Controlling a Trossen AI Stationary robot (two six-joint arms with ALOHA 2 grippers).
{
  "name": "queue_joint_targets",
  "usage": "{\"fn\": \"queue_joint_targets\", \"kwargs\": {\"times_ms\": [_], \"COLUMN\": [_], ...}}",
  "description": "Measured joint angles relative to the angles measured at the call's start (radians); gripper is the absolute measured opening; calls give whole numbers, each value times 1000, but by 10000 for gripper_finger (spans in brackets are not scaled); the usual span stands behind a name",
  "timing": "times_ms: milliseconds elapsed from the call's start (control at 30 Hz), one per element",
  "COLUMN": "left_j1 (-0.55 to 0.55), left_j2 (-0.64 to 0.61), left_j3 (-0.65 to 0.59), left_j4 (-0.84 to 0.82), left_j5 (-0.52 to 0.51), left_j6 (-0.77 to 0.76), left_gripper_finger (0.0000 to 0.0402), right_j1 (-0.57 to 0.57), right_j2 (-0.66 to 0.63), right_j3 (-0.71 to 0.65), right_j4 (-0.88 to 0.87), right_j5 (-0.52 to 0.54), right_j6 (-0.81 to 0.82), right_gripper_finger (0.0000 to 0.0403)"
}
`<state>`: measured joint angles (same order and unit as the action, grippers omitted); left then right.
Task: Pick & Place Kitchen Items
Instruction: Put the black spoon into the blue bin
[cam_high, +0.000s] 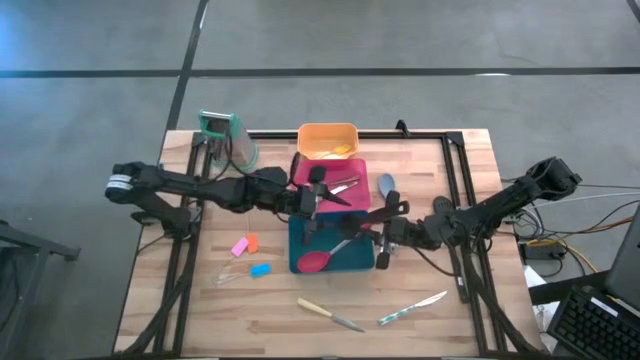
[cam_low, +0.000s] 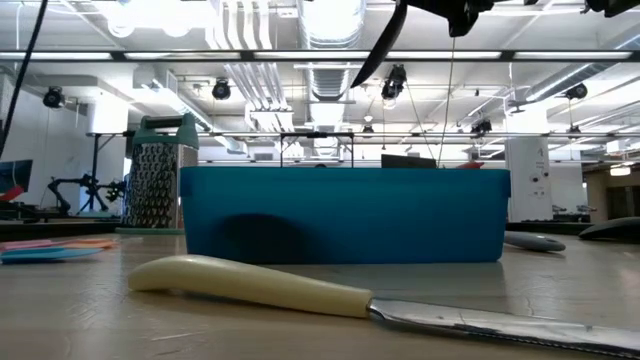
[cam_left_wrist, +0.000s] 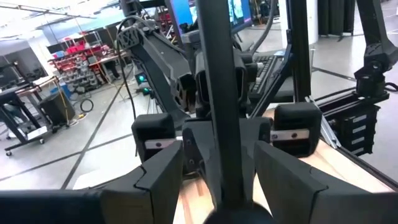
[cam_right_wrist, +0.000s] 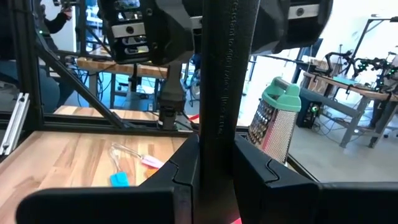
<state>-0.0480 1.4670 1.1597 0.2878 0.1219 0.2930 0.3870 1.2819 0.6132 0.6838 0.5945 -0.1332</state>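
My right gripper (cam_right_wrist: 217, 155) is shut on a long black utensil (cam_right_wrist: 219, 87), held above the teal tray (cam_high: 296, 240). In the low view the utensil's lower end (cam_low: 385, 45) hangs slanting over that tray (cam_low: 340, 215). My left gripper (cam_left_wrist: 221, 171) faces the right one from the table's left. It is open, with one finger on each side of the same black shaft (cam_left_wrist: 217, 74) and a gap to it. A red spoon (cam_high: 313, 262) lies in the teal tray. Two knives (cam_high: 330, 315) (cam_high: 412, 308) lie near the table's front edge. My right gripper pinches the black utensil's textured handle (cam_right_wrist: 217, 134) between its two fingers. The fingers come level from the table's right and lie across the handle. The utensil hangs at a slant in the hold, lifted clear of the tray below.
A pink tray (cam_high: 350, 168) and an orange tray (cam_high: 325, 135) stand behind the teal one. The grater (cam_high: 225, 135) is at the far left and a grey spoon (cam_high: 387, 183) lies right of the pink tray. Pink (cam_high: 239, 246) and blue (cam_high: 260, 270) pieces lie left of the trays.
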Motion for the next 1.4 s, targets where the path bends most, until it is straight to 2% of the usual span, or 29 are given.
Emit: {"fn": "queue_joint_targets", "kwargs": {"times_ms": [500, 1000, 1133, 1300, 1400], "left_j1": [-9, -9, -10, -12, -13], "left_j2": [107, 180, 181, 174, 172], "left_j3": [147, 238, 243, 243, 243], "left_j4": [-52, -91, -108, -116, -119], "left_j5": [1, -12, -60, -59, -58], "left_j6": [-15, -47, -47, -53, -54], "left_gripper_finger": [202, 200, 168, 73, 74], "right_j1": [-9, -13, -14, -16, -16], "right_j2": [0, 0, 0, 0, 0], "right_j3": [0, 0, 0, 0, 0], "right_j4": [-10, -18, -22, -22, -23], "right_j5": [3, 2, 3, 8, 7], "right_j6": [-16, -16, -16, -20, -20], "right_gripper_finger": [52, 52, 52, 52, 52]}}
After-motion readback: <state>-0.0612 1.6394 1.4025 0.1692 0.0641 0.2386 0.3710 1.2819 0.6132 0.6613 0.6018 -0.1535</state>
